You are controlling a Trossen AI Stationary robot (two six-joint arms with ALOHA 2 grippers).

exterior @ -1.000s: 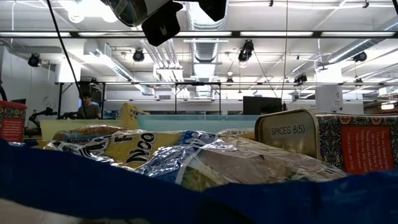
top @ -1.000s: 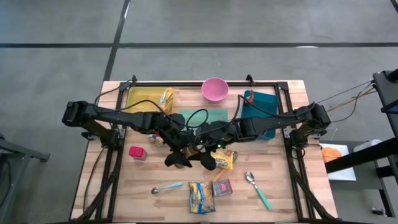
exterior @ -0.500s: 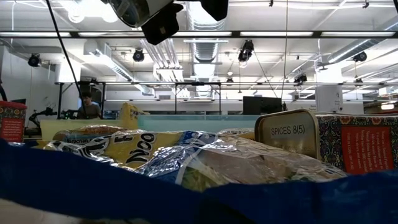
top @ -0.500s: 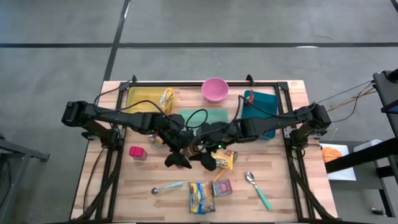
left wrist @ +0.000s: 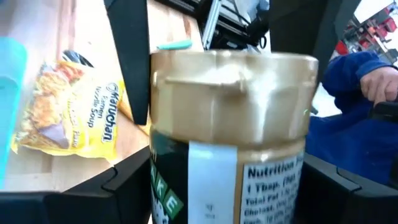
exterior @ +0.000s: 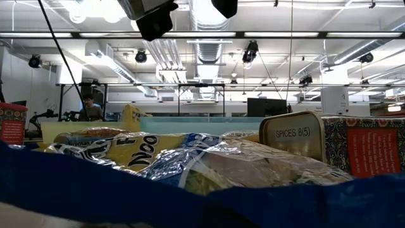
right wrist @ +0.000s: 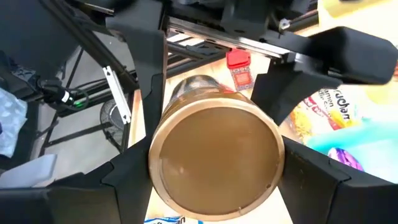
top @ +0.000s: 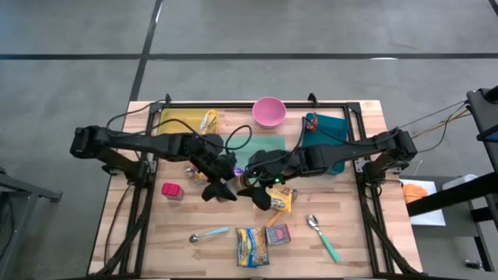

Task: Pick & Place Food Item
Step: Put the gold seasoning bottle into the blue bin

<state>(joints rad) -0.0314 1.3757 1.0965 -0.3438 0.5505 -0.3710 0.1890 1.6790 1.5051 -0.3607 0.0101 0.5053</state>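
Spanning the middle of the wooden table (top: 156,241), both dark arms meet above its centre, the left from the left edge, the right from the right.

Item 1: jar (left wrist: 230,124), gold lid, dark body with a white nutrition label. It is held up off the table between the two arms, in the air over the table's middle.

Item 2: right pincer (right wrist: 214,180). Its fingers sit against either side of the gold lid, grasping the jar from the lid end; the lid faces that wrist camera squarely.

Item 3: left pincer (left wrist: 230,180). Its fingers flank the jar's body on both sides. Whether they press on it or stand just clear cannot be told.

Item 4: table stock.
- Pink bowl (top: 269,112) at the far edge.
- Yellow tray (top: 177,122) far left; teal tray (top: 331,128) far right, under the right arm.
- Green mat (top: 261,145) between the trays.
- Red tin (top: 171,190) left of centre.
- Noodle packet (top: 251,246) and small patterned box (top: 278,234) at the near edge.
- Teal-handled spoon (top: 323,237) and a second spoon (top: 208,234) nearby.

Item 5: tin lettered "SPICES 8(5)" (exterior: 294,136), close to the low camera.

Item 6: a blue sleeve (left wrist: 348,124) beyond the table.
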